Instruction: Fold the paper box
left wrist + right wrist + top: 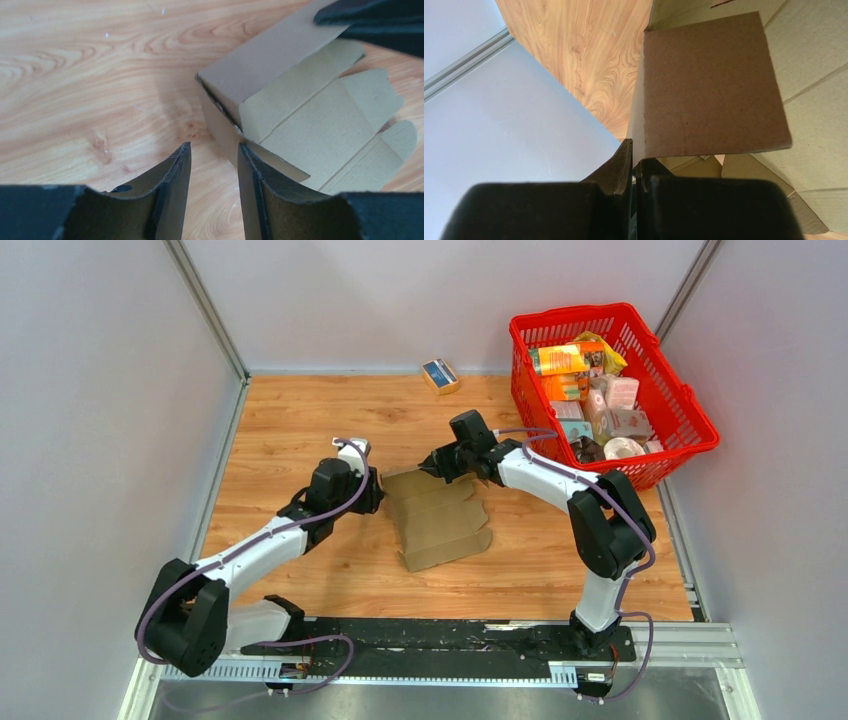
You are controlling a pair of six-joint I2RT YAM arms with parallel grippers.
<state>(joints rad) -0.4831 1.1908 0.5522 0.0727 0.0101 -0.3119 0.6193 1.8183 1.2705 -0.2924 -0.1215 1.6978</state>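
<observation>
The paper box (440,515) is a plain brown cardboard blank lying in the middle of the wooden table, its far end panel folded upright. My right gripper (432,466) is shut on that upright panel (709,85) at the far end. In the left wrist view the box (320,125) lies open with notched flaps, and the right gripper's fingers (380,20) show at the top right. My left gripper (214,155) is open and empty just left of the box's far-left corner, also seen from above (375,490).
A red basket (690,435) holding several colourful packages stands at the back right. A small blue-and-tan box (440,375) lies at the back edge. Grey walls close in the table on the left, back and right.
</observation>
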